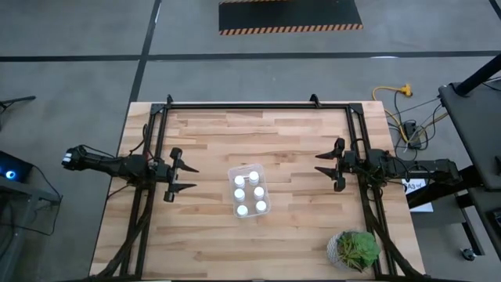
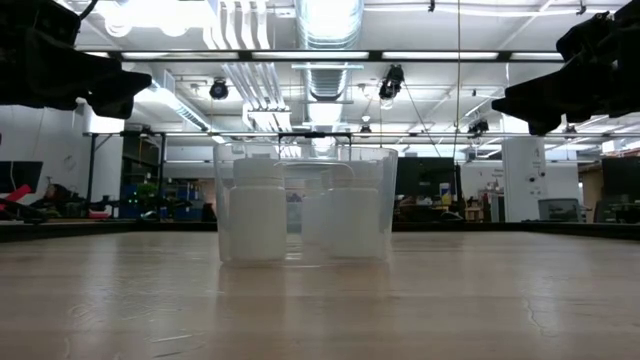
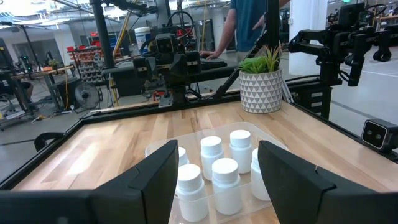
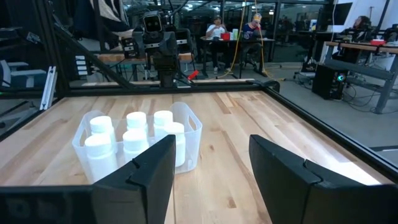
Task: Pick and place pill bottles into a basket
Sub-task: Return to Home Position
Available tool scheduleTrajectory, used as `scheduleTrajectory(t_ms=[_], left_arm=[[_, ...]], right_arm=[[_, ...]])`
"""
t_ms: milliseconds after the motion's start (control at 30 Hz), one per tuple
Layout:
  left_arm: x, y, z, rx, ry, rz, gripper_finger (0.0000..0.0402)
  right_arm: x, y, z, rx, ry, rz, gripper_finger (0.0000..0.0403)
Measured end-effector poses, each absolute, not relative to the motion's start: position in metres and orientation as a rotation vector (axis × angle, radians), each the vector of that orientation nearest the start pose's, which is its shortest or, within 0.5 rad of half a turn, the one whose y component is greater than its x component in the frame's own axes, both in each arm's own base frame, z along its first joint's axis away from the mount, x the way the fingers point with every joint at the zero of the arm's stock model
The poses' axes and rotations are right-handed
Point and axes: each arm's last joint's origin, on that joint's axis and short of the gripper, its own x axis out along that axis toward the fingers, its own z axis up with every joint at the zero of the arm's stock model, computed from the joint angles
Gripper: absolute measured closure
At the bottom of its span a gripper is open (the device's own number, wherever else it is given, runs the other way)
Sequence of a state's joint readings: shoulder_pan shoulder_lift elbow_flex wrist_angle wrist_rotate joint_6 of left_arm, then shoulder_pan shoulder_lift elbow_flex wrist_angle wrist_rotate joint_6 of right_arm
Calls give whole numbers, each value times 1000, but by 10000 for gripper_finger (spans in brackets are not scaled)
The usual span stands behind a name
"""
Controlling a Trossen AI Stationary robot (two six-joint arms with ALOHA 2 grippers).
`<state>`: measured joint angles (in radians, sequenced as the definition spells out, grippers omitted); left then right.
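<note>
The clear plastic basket (image 1: 250,190) stands on the wooden table near its middle, and several white pill bottles (image 1: 258,191) with white caps stand upright inside it. It also shows in the low view (image 2: 304,206), the left wrist view (image 3: 214,171) and the right wrist view (image 4: 138,144). My left gripper (image 1: 191,178) is open and empty, hovering left of the basket. My right gripper (image 1: 322,164) is open and empty, hovering right of the basket. Both sit above the table.
A green potted plant (image 1: 354,250) in a patterned white pot stands at the near right corner. A black metal frame (image 1: 258,104) runs around the table's edges. Bare wood lies around the basket. People show in the room beyond the table (image 4: 216,28).
</note>
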<state>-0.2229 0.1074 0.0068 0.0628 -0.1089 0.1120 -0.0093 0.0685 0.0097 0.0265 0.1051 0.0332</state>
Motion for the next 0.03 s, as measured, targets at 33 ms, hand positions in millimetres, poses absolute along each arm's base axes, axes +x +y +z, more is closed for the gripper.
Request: scheduleTrajectory(t_ms=[33], left_arm=[[102,-20,163,118,30,-115,198]], right_arm=[[101,-4,164,32,30,-115,209]])
